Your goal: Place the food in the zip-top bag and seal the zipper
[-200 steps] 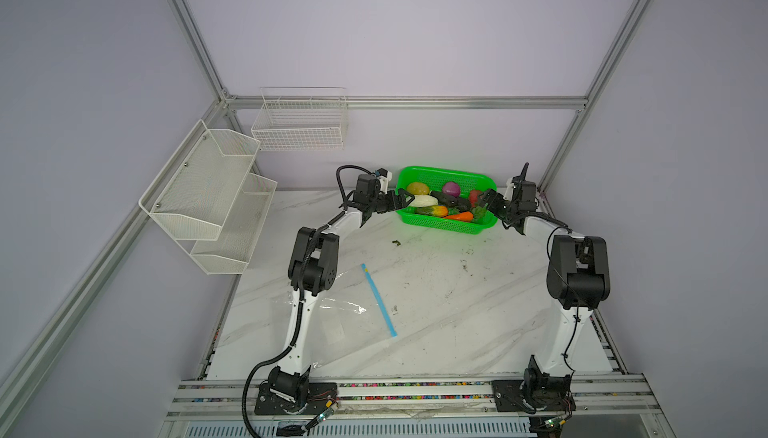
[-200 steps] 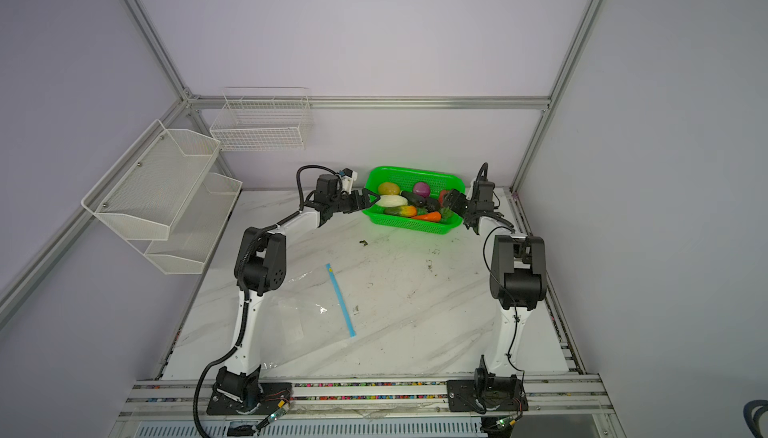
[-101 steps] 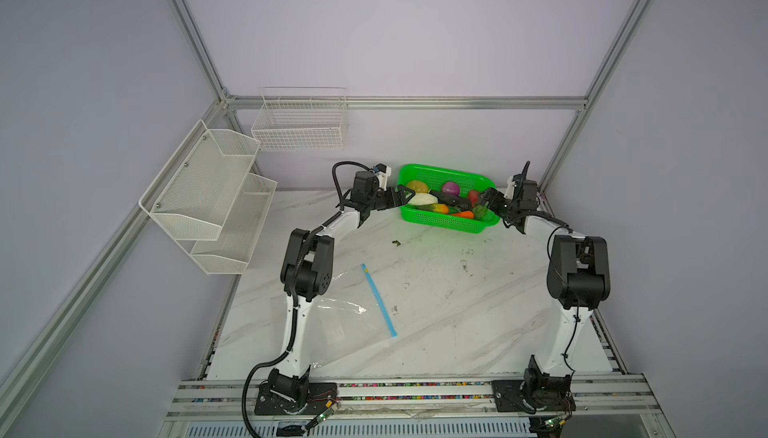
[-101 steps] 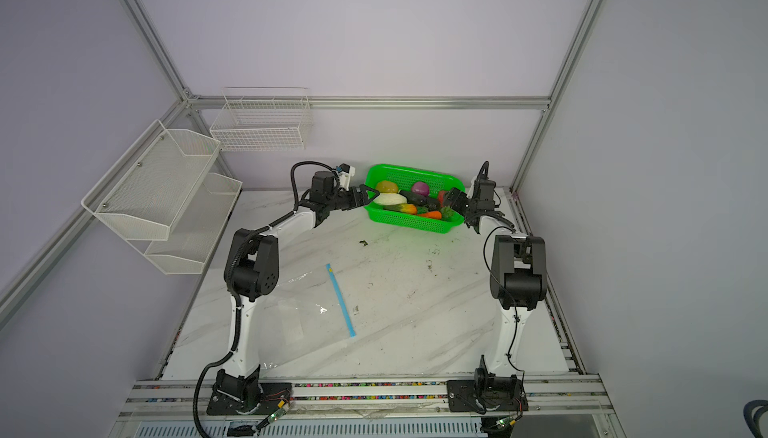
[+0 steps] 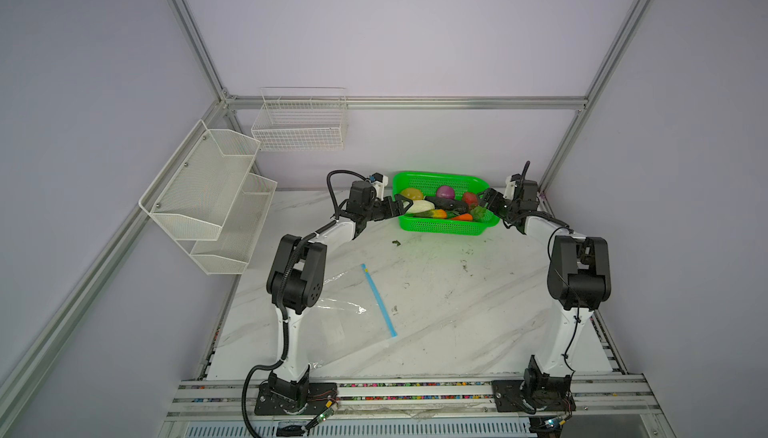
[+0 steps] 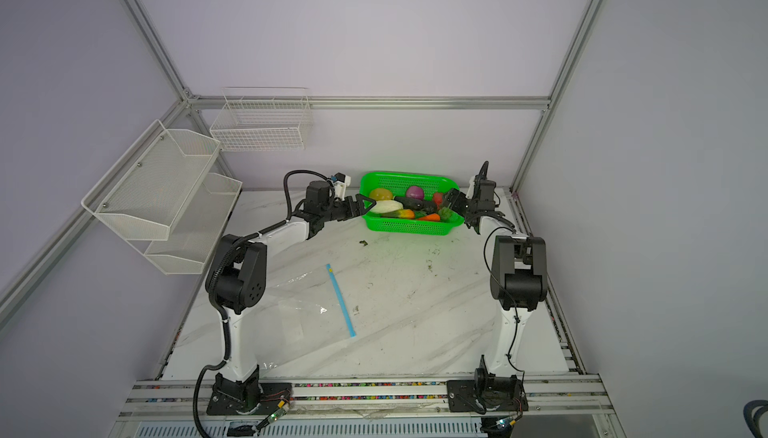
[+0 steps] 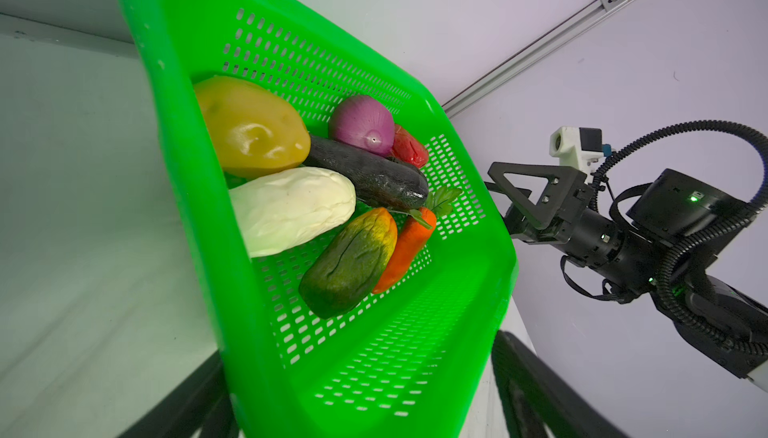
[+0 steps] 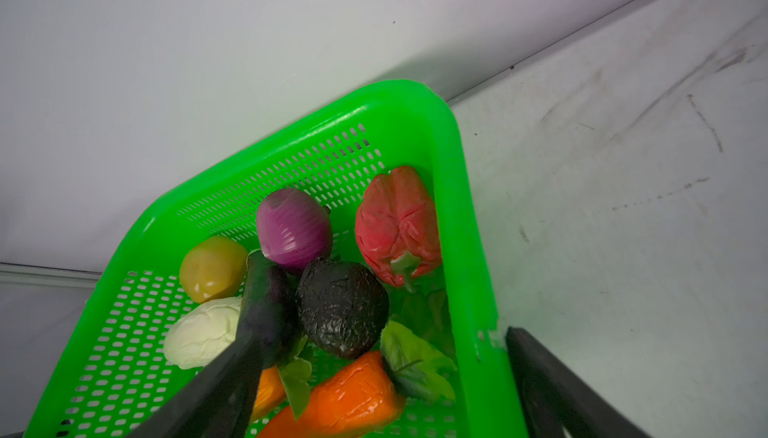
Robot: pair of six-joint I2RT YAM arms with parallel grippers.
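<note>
The food lies in a green perforated basket at the back: potato, purple onion, white oblong, eggplant, green-and-orange fruit, carrot, red pepper, greens. My left gripper is open, its jaws on either side of the basket's left end. My right gripper is open across the right wall, one finger inside among the food. The zip-top bag lies flat near the left arm's base. Its blue zipper faces the table's middle.
White wire shelves and a wire basket hang on the left and back walls. The green basket sits close to the back wall. Small dark specks lie on the marble table in front of it.
My left gripper has shifted slightly left and toward the table's front, still at the basket's left end, and its elbow has swung left. The right gripper has hardly moved. The bag lies as before.
</note>
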